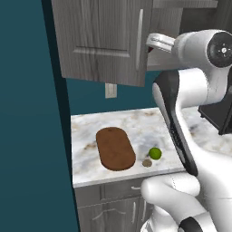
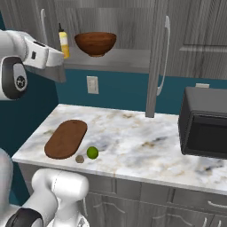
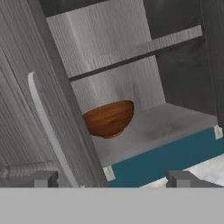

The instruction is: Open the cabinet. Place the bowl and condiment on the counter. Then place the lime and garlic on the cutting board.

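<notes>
bowl (image 2: 95, 43), condiment (image 2: 64, 41) in cabinet (image 2: 128, 60)

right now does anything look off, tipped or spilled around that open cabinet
Nothing stands out. The cabinet doors hang open; the bowl sits upright on the shelf with the condiment standing beside it. On the counter, the lime and garlic rest beside the cutting board, nothing spilled.
</notes>
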Robot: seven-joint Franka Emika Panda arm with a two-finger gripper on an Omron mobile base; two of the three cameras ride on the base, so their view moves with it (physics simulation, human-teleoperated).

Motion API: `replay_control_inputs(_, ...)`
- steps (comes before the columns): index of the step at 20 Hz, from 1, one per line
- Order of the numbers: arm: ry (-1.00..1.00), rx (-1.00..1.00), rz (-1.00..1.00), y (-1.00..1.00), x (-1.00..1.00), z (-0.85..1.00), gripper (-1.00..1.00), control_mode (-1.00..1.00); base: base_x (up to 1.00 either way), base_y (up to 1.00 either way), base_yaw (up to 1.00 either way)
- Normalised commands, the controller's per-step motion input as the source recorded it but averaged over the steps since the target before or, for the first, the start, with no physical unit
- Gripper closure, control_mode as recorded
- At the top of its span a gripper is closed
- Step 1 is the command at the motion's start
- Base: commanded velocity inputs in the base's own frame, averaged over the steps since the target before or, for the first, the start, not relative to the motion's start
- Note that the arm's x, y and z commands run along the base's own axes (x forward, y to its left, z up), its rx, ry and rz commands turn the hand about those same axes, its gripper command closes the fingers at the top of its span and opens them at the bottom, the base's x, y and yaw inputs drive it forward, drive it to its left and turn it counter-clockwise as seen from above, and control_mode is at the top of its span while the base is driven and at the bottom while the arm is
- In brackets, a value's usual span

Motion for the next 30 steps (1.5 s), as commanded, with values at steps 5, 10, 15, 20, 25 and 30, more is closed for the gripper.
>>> replay_control_inputs(5, 0.00, 0.14, 0.21, -0.47, 0.00, -0.11, -1.00, -1.00, 0.00, 0.00, 0.00)
replay_control_inputs(10, 0.00, 0.13, 0.13, -0.34, 0.00, -0.06, -1.00, -1.00, 0.00, 0.00, 0.00)
replay_control_inputs(15, 0.01, 0.05, 0.07, -0.10, 0.13, -0.01, -1.00, -1.00, 0.00, 0.00, 0.00)
replay_control_inputs(20, 0.03, 0.00, 0.00, 0.00, 0.19, -0.04, -1.00, -1.00, 0.00, 0.00, 0.00)
replay_control_inputs(25, 0.01, 0.00, 0.00, 0.00, 0.26, -0.07, -1.00, -1.00, 0.00, 0.00, 0.00)
replay_control_inputs(30, 0.00, 0.02, 0.02, -0.02, 0.27, -0.08, -1.00, -1.00, 0.00, 0.00, 0.00)
